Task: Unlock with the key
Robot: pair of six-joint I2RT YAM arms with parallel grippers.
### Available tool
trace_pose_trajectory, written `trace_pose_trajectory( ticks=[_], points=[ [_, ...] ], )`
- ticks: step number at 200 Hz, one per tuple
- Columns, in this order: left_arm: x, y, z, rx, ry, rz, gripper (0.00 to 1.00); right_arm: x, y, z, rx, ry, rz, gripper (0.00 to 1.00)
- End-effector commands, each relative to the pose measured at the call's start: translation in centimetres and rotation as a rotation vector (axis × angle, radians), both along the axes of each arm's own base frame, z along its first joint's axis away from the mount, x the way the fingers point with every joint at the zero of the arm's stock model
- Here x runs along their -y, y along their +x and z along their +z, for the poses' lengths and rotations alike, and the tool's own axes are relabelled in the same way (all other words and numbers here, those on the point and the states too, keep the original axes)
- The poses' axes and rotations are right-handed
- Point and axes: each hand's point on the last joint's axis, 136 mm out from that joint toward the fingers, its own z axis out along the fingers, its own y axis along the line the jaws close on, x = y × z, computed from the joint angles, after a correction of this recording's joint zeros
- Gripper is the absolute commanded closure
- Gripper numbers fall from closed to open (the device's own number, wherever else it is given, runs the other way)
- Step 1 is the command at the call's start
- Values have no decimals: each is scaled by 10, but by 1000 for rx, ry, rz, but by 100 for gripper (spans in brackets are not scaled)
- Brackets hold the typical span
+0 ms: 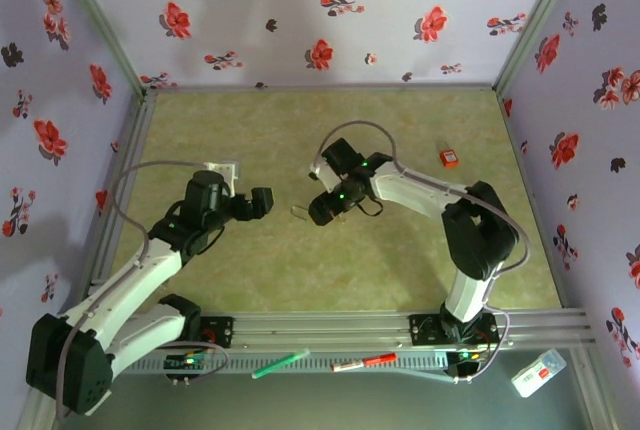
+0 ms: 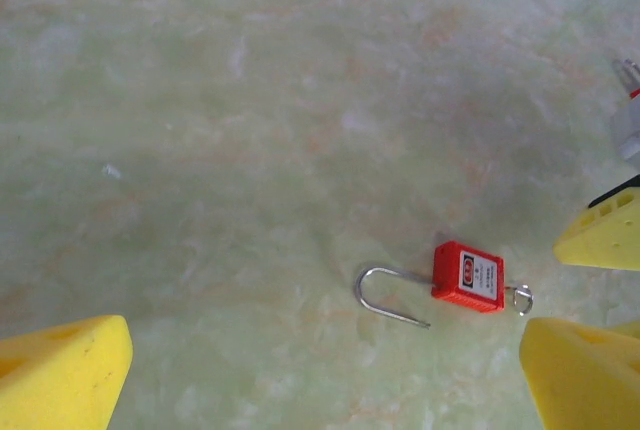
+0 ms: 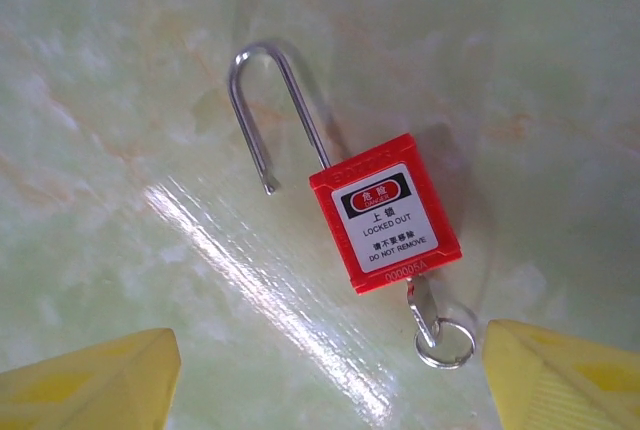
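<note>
"Where's the padlock (image 3: 385, 212)?"

"Flat on the table (image 3: 520, 50), about mid-table. The key (image 3: 424, 312) is in its base and the free end of the shackle (image 3: 262, 100) is out of the body, sprung, I think."

"Anything gripping it?"

"No. The right gripper (image 3: 330, 380) hangs over it, jaws wide, empty. The left gripper (image 2: 320, 375) is nearby, spread fully, also empty."

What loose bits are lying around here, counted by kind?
Red padlock: 1
Key in the padlock: 1
Small red item, too small to name: 1
Marker pens: 2
White items: 2
Total: 7
</note>
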Motion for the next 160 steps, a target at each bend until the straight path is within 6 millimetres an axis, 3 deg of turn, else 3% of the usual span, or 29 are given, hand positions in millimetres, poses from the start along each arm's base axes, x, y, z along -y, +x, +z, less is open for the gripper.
trace_pose_trajectory(
  ticks=[1, 89, 160],
  points=[
    [-5, 0, 6, -35, -19, 38, 0, 4, 11, -6, 50, -85, 41, 20],
    [-15, 2, 24, -6, 38, 49, 0, -10, 39, -39, 81, -193, 7, 25],
    [-24, 1, 28, 9, 80, 60, 0, -3, 36, -48, 60, -233, -120, 50]
  ],
)
